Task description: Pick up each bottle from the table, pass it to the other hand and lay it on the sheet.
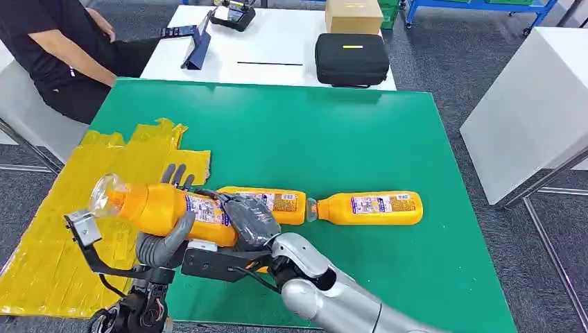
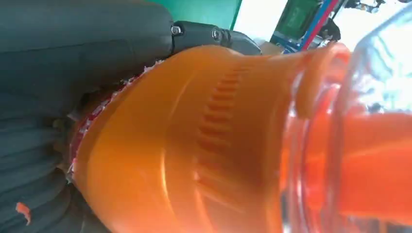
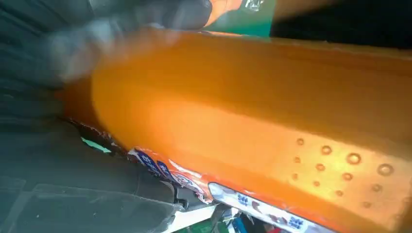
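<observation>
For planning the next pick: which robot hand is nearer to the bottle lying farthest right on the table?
Right robot hand, holding the raised bottle, is nearer that bottle; left robot hand is farther.

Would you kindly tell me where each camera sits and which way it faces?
Head view: high on the body, looking forward and down at the green table; both arms rise from below, left hand and right hand both on the held bottle.
Left wrist view: close behind the left hand, facing the held bottle's neck and clear cap end.
Right wrist view: behind the right hand, facing the bottle's body and label.
Shared: all three show that one held bottle.
</observation>
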{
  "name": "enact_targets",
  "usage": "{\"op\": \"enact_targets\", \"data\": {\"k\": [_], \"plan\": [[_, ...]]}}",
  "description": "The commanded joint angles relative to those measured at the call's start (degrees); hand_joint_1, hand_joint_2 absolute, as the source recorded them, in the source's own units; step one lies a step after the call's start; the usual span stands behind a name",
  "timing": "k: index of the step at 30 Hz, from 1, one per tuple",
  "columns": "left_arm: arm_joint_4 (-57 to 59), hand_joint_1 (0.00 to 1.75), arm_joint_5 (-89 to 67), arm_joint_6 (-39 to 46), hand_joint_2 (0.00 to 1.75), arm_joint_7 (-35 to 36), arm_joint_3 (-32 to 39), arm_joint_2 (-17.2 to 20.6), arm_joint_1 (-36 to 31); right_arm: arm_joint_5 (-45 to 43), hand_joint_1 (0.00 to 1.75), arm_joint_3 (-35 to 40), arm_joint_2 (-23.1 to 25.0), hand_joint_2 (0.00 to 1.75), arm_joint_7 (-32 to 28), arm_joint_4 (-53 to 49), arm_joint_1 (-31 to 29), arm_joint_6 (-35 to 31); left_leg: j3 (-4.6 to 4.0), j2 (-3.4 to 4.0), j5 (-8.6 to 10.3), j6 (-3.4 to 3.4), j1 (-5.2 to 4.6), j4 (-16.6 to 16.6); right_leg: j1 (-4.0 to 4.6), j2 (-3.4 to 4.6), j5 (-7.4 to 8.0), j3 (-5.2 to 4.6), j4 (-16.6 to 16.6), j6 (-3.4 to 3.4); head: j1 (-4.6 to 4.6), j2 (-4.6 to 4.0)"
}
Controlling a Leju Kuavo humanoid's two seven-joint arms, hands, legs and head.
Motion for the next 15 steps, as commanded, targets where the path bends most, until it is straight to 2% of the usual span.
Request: {"op": "enact_targets", "data": {"k": [1,8,9,10,11,12,13,15], "plan": [[-0.4,1.75,0.0,1.1,1.75,-1.6,-1.2,-1.6,-2.5,-0.5,1.75,7.7,1.4,1.75,1.1,3.1,2.5,0.1,0.24,-0.20,-0.08,0.02,0.06,0.0,0.10,-0.13,-0.12,0.29,0.0,-0.34,-0.02,0.00],[0.0,1.75,-0.4,1.6,1.75,-1.8,-0.4,-3.1,-3.5,-1.4,1.71,5.6,2.4,1.75,2.6,5.1,1.2,-1.3,0.17,-0.25,-0.08,0.03,0.07,0.0,0.10,-0.18,-0.13,0.22,0.0,-0.39,0.00,0.00],[-0.1,1.75,-1.8,1.9,1.75,-2.4,-0.2,-3.3,-3.8,-1.7,0.37,3.8,2.7,1.75,2.3,5.1,1.6,-4.7,0.08,-0.25,-0.03,0.02,0.07,0.0,0.10,-0.19,-0.08,0.13,0.0,-0.30,0.02,0.00],[-0.5,1.75,-2.8,2.2,1.75,-2.3,0.4,-3.6,-3.9,-1.6,0.37,3.3,2.4,1.75,2.1,5.0,1.2,-5.5,0.00,-0.22,0.01,0.02,0.04,0.0,0.06,-0.18,-0.04,0.03,0.0,-0.21,-0.02,0.00],[-0.6,1.75,-2.9,2.2,1.75,-2.2,0.5,-3.6,-3.9,-1.7,0.00,3.2,2.2,1.75,2.1,5.0,1.1,-5.5,0.09,-0.27,-0.03,0.03,0.07,0.0,0.10,-0.21,-0.09,0.14,0.0,-0.32,0.00,0.00],[-0.9,1.75,-4.8,3.0,1.75,-2.8,0.9,-3.5,-3.9,-3.0,0.00,1.1,2.0,1.75,2.5,4.3,1.6,-7.0,0.15,-0.33,-0.07,0.04,0.08,0.1,0.12,-0.24,-0.14,0.21,0.0,-0.42,0.00,0.00],[-1.4,1.75,-7.1,4.1,1.75,-3.8,1.7,-3.4,-3.4,-3.3,0.00,-0.6,1.5,0.00,3.2,3.8,2.0,-8.5,0.04,-0.27,0.00,0.03,0.04,0.0,0.07,-0.22,-0.07,0.08,0.0,-0.27,0.00,0.00],[-2.5,1.75,-10.4,5.3,1.75,-4.8,3.6,-3.3,-2.1,-3.8,0.00,-3.5,0.1,0.00,3.2,1.9,3.1,-10.1,0.12,-0.26,-0.05,0.04,0.05,0.0,0.08,-0.19,-0.10,0.18,0.0,-0.32,0.00,0.00]]}}
